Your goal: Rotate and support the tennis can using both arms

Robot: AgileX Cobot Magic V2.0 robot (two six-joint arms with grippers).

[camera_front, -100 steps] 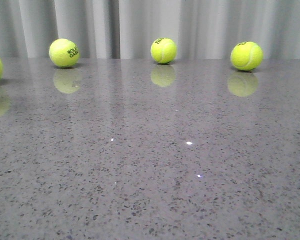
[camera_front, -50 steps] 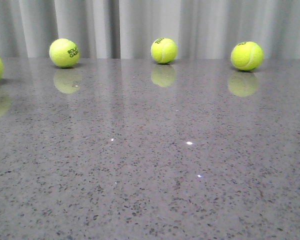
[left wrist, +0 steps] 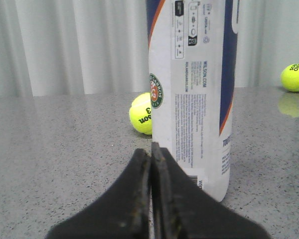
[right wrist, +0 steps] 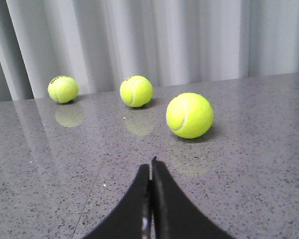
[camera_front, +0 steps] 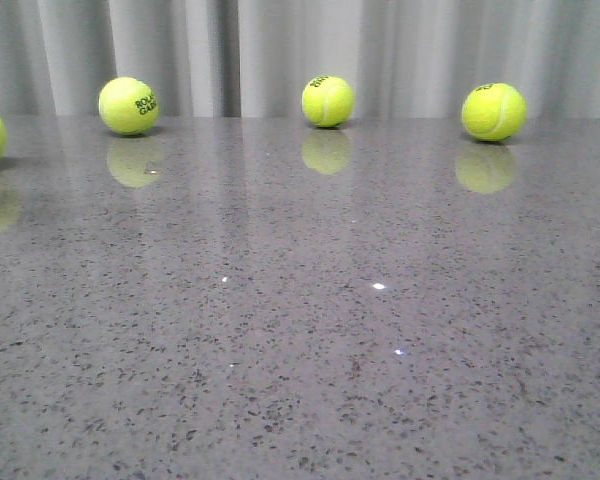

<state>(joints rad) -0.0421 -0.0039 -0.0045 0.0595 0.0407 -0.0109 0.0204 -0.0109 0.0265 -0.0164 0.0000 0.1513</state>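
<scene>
White and navy with an orange stripe, the tennis can [left wrist: 192,94] stands upright on the speckled grey table [camera_front: 300,330] just beyond the left gripper [left wrist: 151,152], and its wrapper hides whatever is inside. A tennis ball [left wrist: 141,113] lies behind it. Both the left gripper and the right gripper [right wrist: 150,172] have their jaws pressed together, holding nothing.
</scene>
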